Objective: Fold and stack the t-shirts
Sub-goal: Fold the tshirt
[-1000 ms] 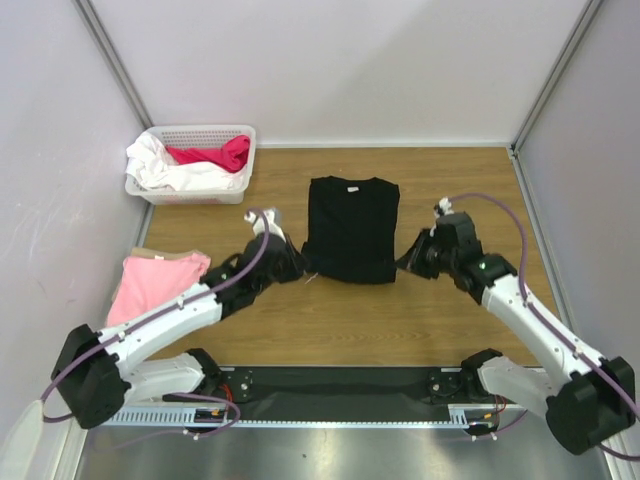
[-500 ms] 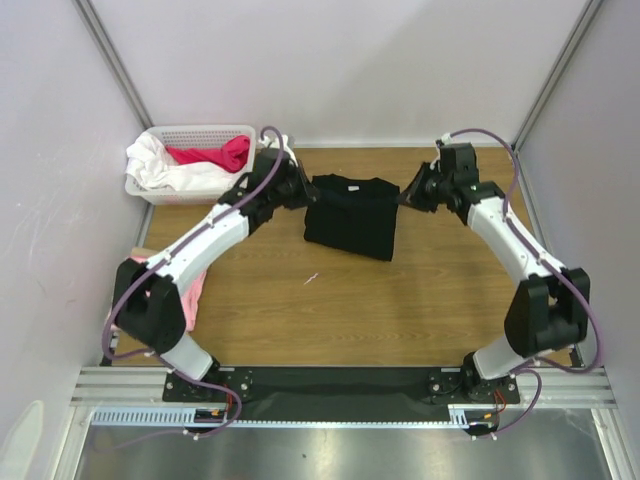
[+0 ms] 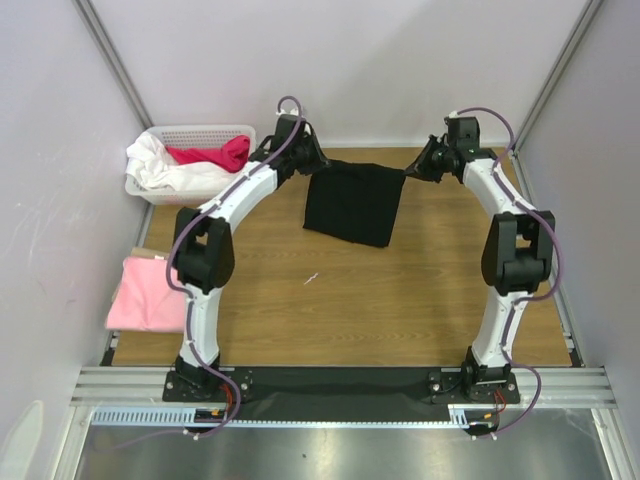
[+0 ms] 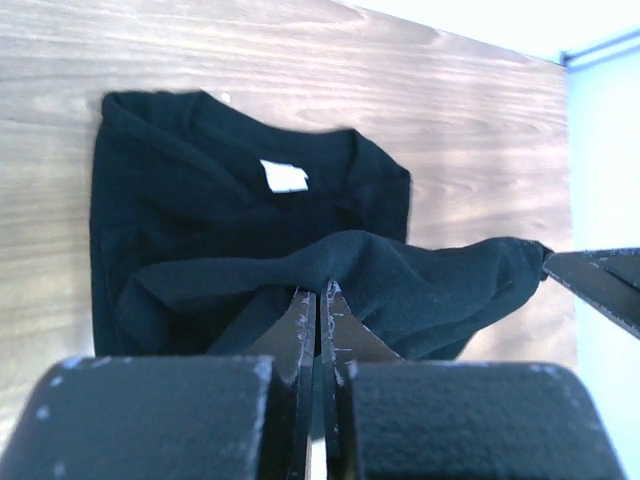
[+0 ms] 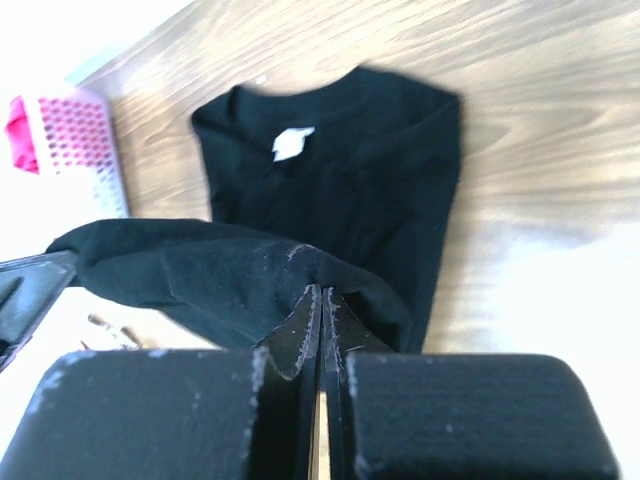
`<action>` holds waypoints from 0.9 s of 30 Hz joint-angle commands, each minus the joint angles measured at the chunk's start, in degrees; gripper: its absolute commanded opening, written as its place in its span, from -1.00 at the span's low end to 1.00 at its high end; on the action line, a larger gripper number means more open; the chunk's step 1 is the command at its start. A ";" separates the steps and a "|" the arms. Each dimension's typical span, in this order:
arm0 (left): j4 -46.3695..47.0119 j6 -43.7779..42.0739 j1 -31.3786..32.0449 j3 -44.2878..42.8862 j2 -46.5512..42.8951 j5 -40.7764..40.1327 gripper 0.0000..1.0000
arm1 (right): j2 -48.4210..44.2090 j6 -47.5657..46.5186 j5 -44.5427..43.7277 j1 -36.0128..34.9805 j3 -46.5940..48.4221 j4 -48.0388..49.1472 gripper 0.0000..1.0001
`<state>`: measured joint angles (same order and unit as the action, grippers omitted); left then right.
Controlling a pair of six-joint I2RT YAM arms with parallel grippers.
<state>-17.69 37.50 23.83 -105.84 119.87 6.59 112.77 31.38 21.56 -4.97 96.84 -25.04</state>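
Two jaws fully closed, each pinching black t-shirt edge above table.

- Black tee: far-centre of table, collar end w/ white tag flat; hem edge lifted, pinched at both corners, pulled taut above it, cloth sagging btwn.
- Pink tee: lies folded at left edge, well apart.

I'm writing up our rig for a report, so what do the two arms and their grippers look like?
The left arm and right arm have white links joined by chunky black joints, with a thin purple cable along each. The left gripper and right gripper are black, their flat tapered fingers scuffed pale at the tips.
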 commanded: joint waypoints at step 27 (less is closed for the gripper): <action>2.85 9.62 -5.29 -9.73 13.55 -11.16 0.20 | 29.79 -6.41 15.52 3.48 40.00 -1.50 0.29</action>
<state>-16.75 47.68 19.86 -113.78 134.89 -2.85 144.11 25.71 34.22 -2.35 130.89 -28.84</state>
